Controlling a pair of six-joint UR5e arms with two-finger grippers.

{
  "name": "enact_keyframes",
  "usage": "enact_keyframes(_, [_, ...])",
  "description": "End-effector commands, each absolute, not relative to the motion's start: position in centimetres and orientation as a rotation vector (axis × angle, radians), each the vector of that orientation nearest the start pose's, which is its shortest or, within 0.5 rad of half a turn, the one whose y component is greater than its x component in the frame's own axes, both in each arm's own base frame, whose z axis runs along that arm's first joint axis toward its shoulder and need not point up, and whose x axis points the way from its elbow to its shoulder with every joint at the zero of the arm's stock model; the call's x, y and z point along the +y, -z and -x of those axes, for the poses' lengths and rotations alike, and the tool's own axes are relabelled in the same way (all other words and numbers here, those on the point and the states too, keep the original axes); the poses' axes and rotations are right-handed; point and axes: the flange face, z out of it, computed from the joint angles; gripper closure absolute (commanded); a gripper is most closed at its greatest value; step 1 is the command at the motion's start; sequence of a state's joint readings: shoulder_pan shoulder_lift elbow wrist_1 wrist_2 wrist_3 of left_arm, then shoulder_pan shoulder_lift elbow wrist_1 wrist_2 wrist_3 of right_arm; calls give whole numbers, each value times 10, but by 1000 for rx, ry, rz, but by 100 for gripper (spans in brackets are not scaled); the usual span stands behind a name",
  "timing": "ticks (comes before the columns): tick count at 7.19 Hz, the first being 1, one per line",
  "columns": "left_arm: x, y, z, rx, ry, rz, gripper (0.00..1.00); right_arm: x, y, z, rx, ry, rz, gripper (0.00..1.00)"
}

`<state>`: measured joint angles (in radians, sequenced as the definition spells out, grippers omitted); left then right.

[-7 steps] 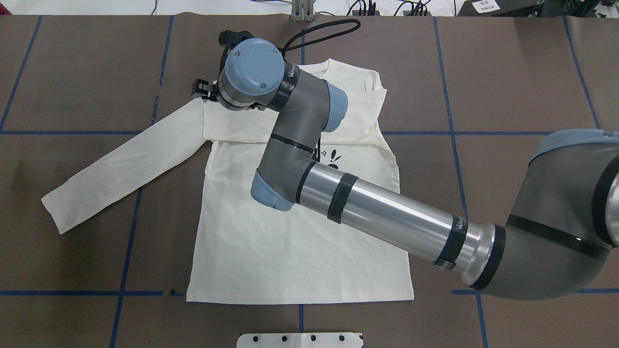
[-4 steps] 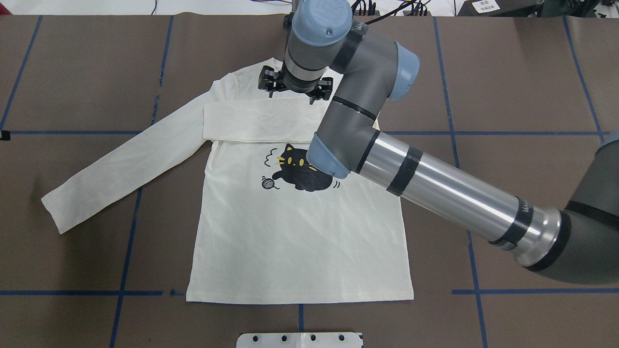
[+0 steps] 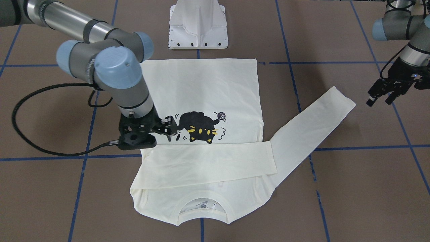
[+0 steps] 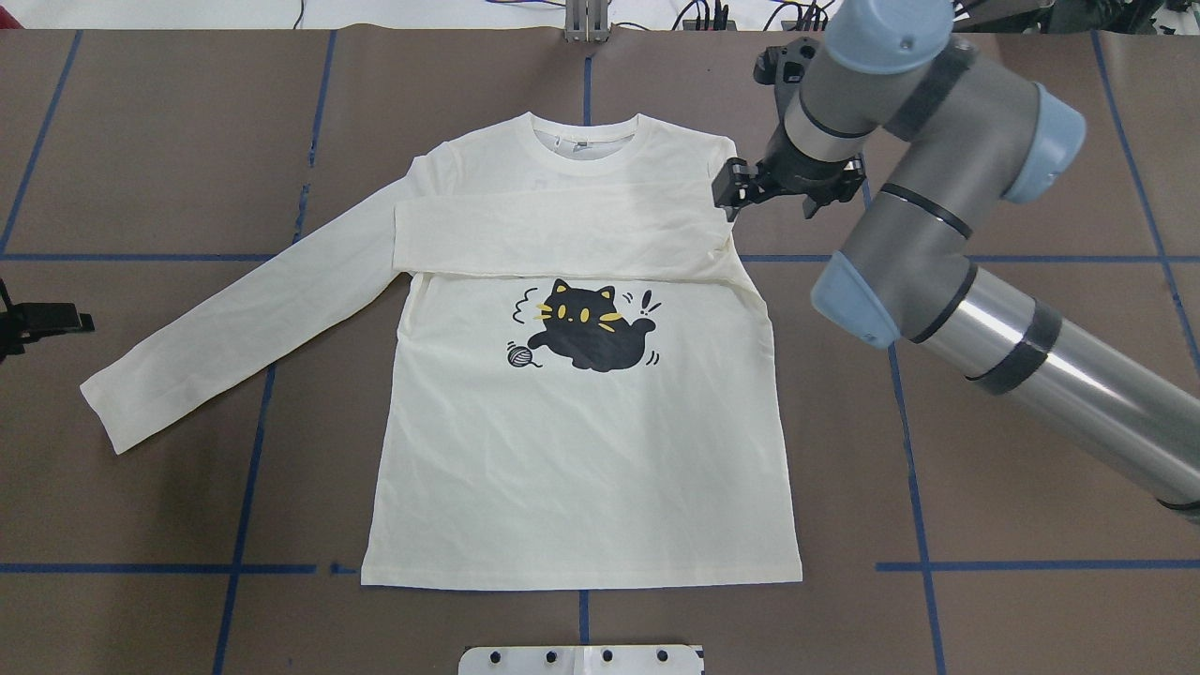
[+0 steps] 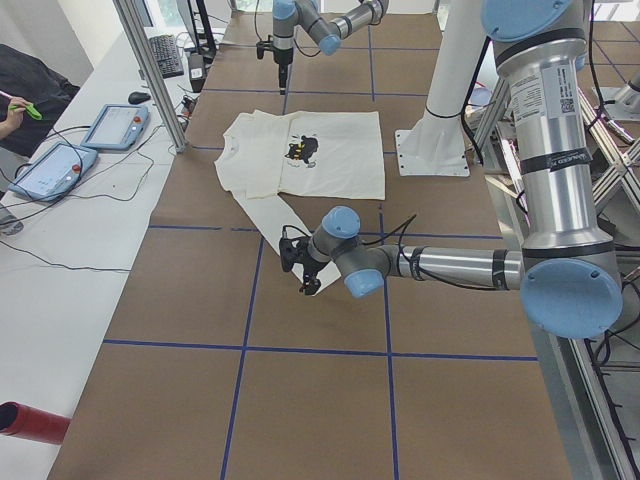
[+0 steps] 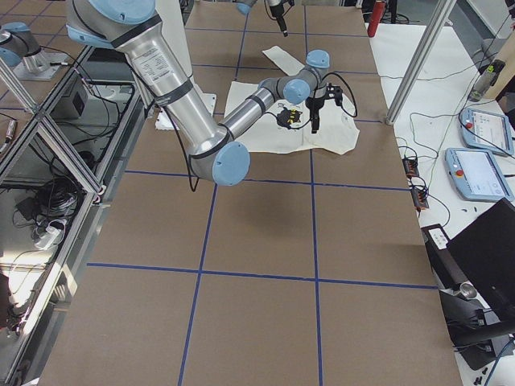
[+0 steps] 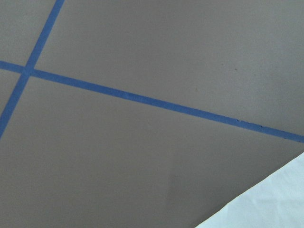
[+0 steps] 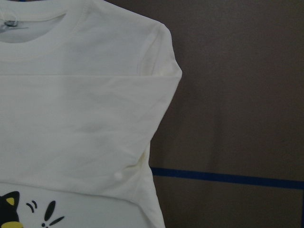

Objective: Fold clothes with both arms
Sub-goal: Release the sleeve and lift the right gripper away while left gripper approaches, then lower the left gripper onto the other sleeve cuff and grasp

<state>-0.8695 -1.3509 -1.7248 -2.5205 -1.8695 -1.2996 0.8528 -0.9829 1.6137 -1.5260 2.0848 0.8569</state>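
Right hand [image 3: 169,128] spread beside shoulder of T-shirt [image 3: 201,87]; left hand [image 3: 379,100] spread near cuff.

Brown table cover [image 4: 141,375] is lying flat, with blue tape lines [image 4: 246,450] crossing it in a grid. White pedestal [image 3: 198,27] is standing on the cover, a tape line running up to it. Left side view: two tablets [image 5: 115,127] are lying on a white bench [image 5: 90,300] beside the table, keyboard [image 5: 166,55] and mouse [image 5: 138,97] sitting further along. Red cylinder [image 5: 30,422] is lying at the near edge. A person's hand [image 5: 8,114] is holding something green. Right side view: black laptop [image 6: 487,257] is sitting near the same two tablets.
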Motion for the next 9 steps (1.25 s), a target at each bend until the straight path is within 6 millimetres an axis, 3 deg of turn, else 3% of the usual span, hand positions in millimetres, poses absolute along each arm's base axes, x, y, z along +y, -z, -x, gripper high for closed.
enact_keyframes(1, [-369,-566,-265,821,508,-175,1,-551,-337,340,-803,103,-117,0])
enact_keyframes(2, [-360,-568,-279,794,518,-169,1,-550,-339,341,-801,104,-116,0])
enact_keyframes(6, [-347,-599,-265,725,519,-151,2,-548,-342,342,-800,106,-114,0])
enact_keyframes(9, [-345,-600,-267,720,512,-148,4,-548,-342,342,-800,105,-113,0])
